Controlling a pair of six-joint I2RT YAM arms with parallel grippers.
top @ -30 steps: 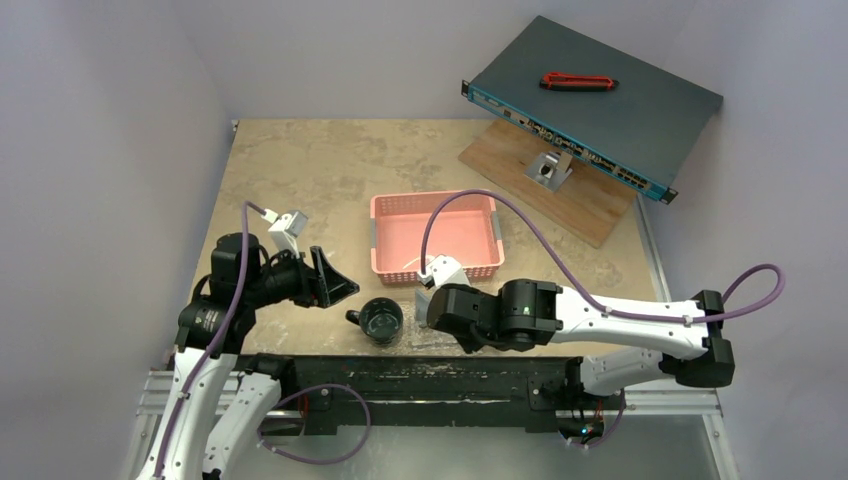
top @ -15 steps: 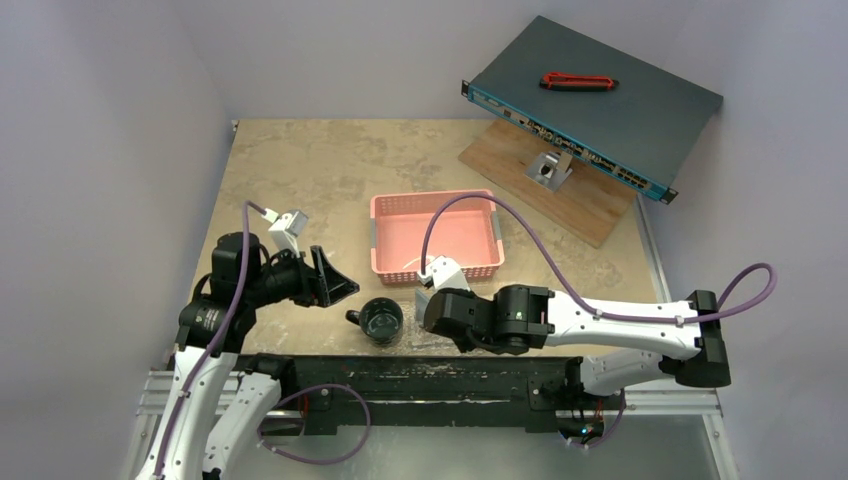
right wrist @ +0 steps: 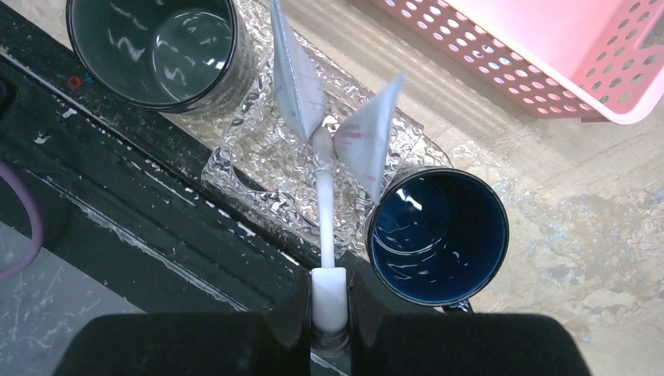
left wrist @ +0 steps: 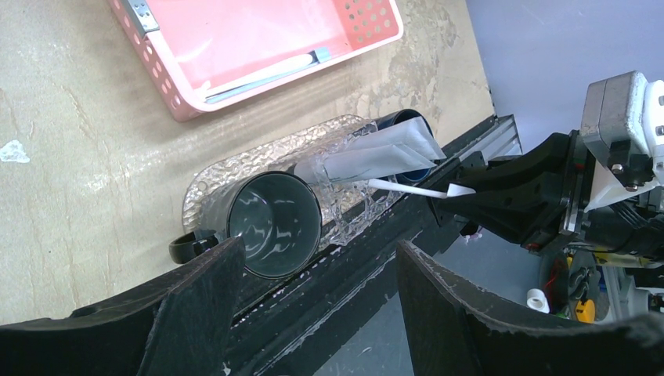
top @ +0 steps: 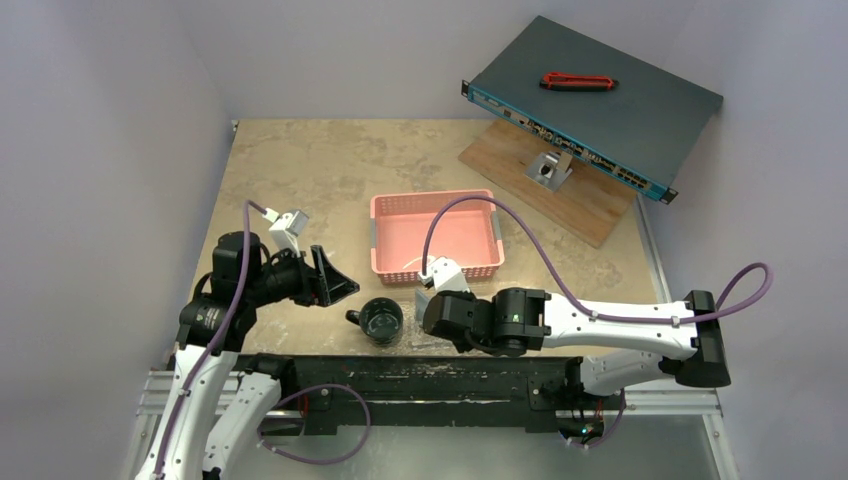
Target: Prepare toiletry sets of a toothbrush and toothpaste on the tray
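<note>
My right gripper (right wrist: 329, 291) is shut on the handle of a white toothbrush (right wrist: 324, 211). The brush head reaches over the clear textured tray (right wrist: 254, 160) and sits between two pale toothpaste tubes (right wrist: 291, 74), one with red print (right wrist: 362, 141). The left wrist view shows the same toothbrush (left wrist: 407, 189), a tube (left wrist: 380, 157) and the tray (left wrist: 223, 168). My left gripper (left wrist: 317, 249) is open and empty, above and left of the tray; it shows in the top view (top: 335, 285), as does the right gripper (top: 428, 308).
A dark mug (right wrist: 153, 43) stands on the tray's left end and a blue mug (right wrist: 438, 235) at its right end. A pink slotted basket (top: 435, 235) behind holds another white toothbrush (left wrist: 266, 72). The black rail (top: 420, 375) borders the near edge. A wooden board and a grey box stand at the back right.
My right arm has come down slightly with the toothbrush in it. The left arm has not moved.
</note>
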